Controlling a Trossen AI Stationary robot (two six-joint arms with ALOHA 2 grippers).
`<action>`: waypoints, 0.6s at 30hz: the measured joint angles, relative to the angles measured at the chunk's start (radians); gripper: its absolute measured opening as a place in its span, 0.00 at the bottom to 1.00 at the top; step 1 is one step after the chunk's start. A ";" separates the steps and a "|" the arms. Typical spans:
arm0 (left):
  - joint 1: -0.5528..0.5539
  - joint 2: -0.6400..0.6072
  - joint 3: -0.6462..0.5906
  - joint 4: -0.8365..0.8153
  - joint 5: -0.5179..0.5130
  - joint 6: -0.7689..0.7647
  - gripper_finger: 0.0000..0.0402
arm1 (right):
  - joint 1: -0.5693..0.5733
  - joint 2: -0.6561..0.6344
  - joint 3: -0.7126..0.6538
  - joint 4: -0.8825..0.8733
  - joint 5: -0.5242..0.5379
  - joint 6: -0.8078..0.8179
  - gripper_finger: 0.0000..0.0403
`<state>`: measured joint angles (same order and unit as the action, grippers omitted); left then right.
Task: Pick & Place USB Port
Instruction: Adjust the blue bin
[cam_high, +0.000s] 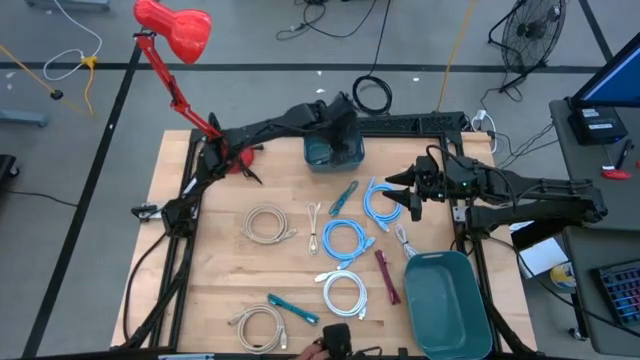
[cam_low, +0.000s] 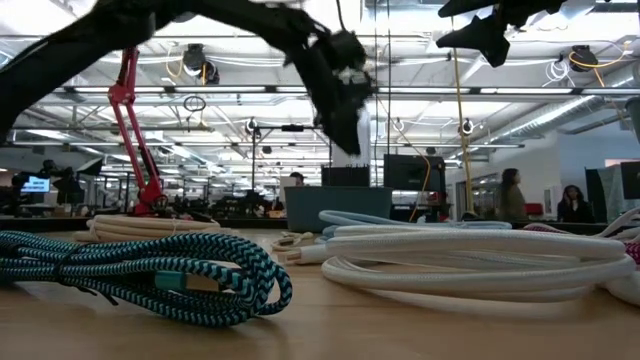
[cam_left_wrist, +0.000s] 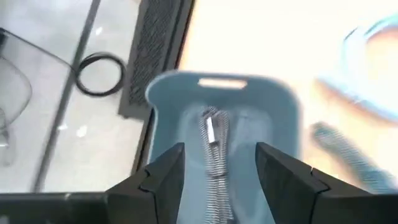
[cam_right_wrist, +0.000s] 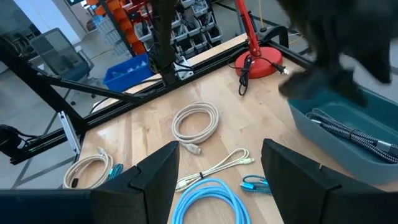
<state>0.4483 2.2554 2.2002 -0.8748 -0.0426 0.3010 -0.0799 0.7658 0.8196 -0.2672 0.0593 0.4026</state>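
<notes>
Above the far teal bin (cam_left_wrist: 283, 118), left gripper (cam_left_wrist: 217, 180) jaws wide, braided cable (cam_left_wrist: 214, 162) released inside; right gripper (cam_right_wrist: 217, 180) jaws wide, waiting; next: select another cable.

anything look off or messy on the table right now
Nothing looks damaged or spilled. Coiled cables lie scattered on the table, as expected. The left gripper hangs open over the far bin, with a braided grey cable lying in that bin. The right gripper waits open.
</notes>
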 joint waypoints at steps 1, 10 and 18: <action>0.000 -0.021 0.000 -0.006 0.043 -0.026 0.50 | 0.000 0.000 0.000 0.000 0.000 0.000 0.54; -0.090 -0.076 -0.015 -0.211 0.266 -0.140 0.30 | 0.000 0.000 0.000 -0.002 -0.003 0.000 0.54; -0.125 -0.075 -0.251 -0.140 0.244 -0.181 0.01 | 0.000 0.000 0.000 -0.008 -0.003 -0.004 0.54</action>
<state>0.3236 2.1804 1.9489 -1.0150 0.2017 0.1202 -0.0795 0.7658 0.8194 -0.2749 0.0559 0.3988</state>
